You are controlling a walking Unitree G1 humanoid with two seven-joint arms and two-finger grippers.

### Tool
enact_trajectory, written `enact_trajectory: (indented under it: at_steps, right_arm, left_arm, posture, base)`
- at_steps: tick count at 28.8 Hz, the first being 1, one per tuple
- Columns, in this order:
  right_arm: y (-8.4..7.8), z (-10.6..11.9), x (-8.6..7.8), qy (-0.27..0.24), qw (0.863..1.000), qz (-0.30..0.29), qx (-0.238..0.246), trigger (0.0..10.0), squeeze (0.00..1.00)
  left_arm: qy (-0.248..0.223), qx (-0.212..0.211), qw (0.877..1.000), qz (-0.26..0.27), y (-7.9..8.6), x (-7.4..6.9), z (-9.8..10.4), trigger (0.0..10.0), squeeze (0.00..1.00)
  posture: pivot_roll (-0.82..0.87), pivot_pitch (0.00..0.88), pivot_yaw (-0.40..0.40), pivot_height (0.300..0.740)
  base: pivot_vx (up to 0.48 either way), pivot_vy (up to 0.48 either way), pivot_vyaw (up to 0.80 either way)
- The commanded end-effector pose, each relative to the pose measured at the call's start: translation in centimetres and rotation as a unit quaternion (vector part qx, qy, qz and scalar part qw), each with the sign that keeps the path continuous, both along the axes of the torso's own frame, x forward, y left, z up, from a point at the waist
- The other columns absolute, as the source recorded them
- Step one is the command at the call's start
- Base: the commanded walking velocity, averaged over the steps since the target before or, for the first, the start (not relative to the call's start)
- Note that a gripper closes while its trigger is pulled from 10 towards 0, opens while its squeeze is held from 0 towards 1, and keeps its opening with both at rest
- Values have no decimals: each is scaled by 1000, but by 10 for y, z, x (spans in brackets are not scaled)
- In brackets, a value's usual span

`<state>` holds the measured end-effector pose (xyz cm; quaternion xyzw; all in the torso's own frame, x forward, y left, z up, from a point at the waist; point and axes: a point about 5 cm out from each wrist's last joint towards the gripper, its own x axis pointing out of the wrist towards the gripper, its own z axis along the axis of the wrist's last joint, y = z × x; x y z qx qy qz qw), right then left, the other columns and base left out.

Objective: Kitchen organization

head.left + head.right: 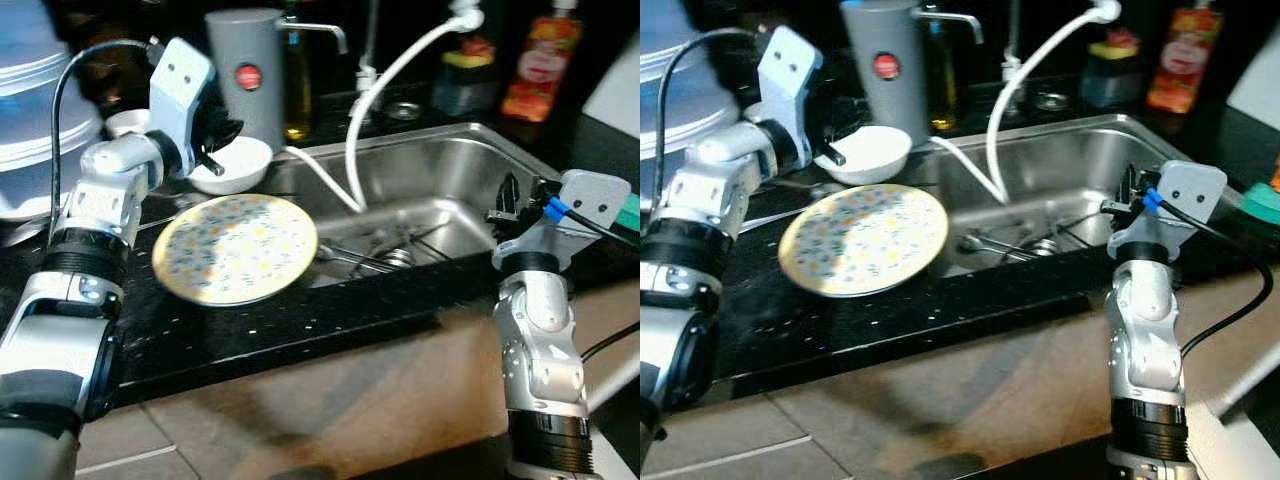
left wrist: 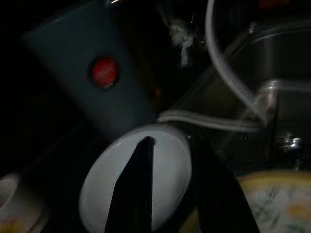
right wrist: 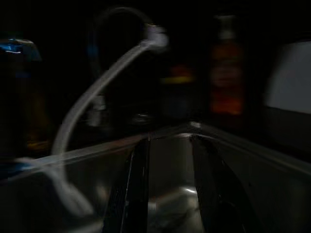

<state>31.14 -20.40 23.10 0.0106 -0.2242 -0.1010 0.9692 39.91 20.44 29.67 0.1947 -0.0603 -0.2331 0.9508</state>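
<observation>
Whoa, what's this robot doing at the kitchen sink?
It looks like it is tidying dishes. Its left gripper reaches over a white bowl on the black counter, fingers open, one over the bowl and one beside it, nothing lifted yet. A flowered plate lies just in front, overlapping the sink's edge. The right gripper hangs open over the steel sink, holding nothing.

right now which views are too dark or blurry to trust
Both wrist views are dark and soft: the left wrist view still makes out the white bowl under its claw, while the right wrist view barely shows the sink. Both eye views are bright, with slight blur.
</observation>
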Motion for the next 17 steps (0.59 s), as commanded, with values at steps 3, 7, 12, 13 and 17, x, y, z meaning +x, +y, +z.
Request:
enact_trajectory:
  at_steps: [3, 7, 12, 13, 17]
  right_arm:
    - [-2, -4, 1, 11, 1000, -1, 5, 10000, 0]
    - [-3, -4, 2, 14, 1000, 1, 3, 10000, 0]
    - [-5, -4, 1, 14, 1000, -3, 2, 10000, 0]
    - [-5, -4, 1, 15, 1000, -3, 2, 10000, 0]
    - [-4, -5, 1, 18, 1000, -1, 0, 10000, 0]
  left_arm:
    - [52, 79, 990, 105, 70, -11, -13, 10000, 0]
    - [168, 181, 965, 83, 112, -36, -46, 10000, 0]
    - [243, 254, 934, 58, 121, -47, -69, 10000, 0]
    - [261, 259, 930, 23, 117, -48, -74, 10000, 0]
    - [271, 274, 923, 16, 114, -47, -80, 10000, 0]
  posture:
    - [25, 0, 46, 740]
    - [29, 0, 42, 740]
    - [24, 0, 43, 740]
    - [25, 0, 39, 740]
    - [25, 0, 39, 740]
  base:
    - [0, 0, 0]
    - [0, 0, 0]
    - [0, 0, 0]
    - [0, 0, 0]
    - [0, 0, 0]
